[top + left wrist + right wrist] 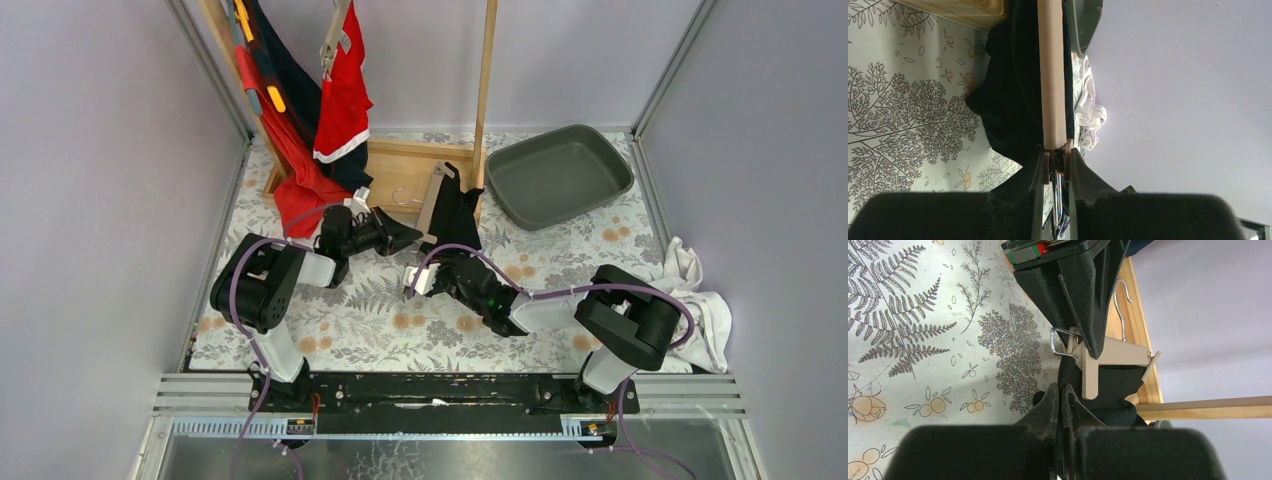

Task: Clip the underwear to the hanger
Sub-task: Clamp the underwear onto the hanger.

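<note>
The hanger [1120,353], a beige bar with a wire hook, lies above the worktop [400,325] in front of the wooden rack base [405,160]. The black underwear [458,212] hangs beside the bar, on the right side of it.

Left tool [1058,152]: narrow, jaws clamped on the hanger clip [1090,377] at the near end of the bar. In the left wrist view both fingers press against the clip's beige tabs.

Right tool [1061,390]: jaws pressed fully together just beside the clip, at the lower edge of the underwear. Fabric bunches on both sides of the fingertips, so the tool pinches the cloth.

A grey tray [560,175] stands at the far right of the worktop. A white cloth [698,300] lies near the right arm. Red and dark garments [340,95] hang on the rack.
</note>
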Robot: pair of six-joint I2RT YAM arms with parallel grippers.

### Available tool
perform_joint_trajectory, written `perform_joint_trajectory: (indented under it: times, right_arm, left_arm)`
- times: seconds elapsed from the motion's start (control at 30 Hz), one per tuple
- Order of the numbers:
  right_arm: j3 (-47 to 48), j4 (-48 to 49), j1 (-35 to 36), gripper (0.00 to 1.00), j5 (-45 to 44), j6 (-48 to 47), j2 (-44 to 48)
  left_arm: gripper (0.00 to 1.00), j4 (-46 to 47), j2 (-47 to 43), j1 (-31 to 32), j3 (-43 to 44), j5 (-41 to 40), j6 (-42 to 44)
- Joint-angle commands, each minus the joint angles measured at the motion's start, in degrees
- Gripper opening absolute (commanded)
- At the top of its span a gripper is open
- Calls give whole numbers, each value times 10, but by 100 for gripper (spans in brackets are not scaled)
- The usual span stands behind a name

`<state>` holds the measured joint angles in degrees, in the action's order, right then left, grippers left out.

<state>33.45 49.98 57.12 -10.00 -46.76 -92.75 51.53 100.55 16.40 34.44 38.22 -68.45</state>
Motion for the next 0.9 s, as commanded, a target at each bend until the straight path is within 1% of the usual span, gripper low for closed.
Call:
perform_joint_trajectory:
  times: [0.0,0.17,0.4,0.67,0.87]
  right_arm:
    - [18,33,16,0,7,-7,13]
    - [22,30,15,0,5,-5,12]
    - [23,24,15,0,6,-3,13]
    - [21,23,16,0,5,-1,10]
    - [8,31,15,0,-1,1,17]
  left_arm:
    - [4,45,11,2,14,5,-6]
    - [10,47,10,2,14,9,-6]
    - [23,48,7,2,13,11,-6]
    - [35,51,7,2,12,14,-7]
    - [40,52,13,2,10,15,-4]
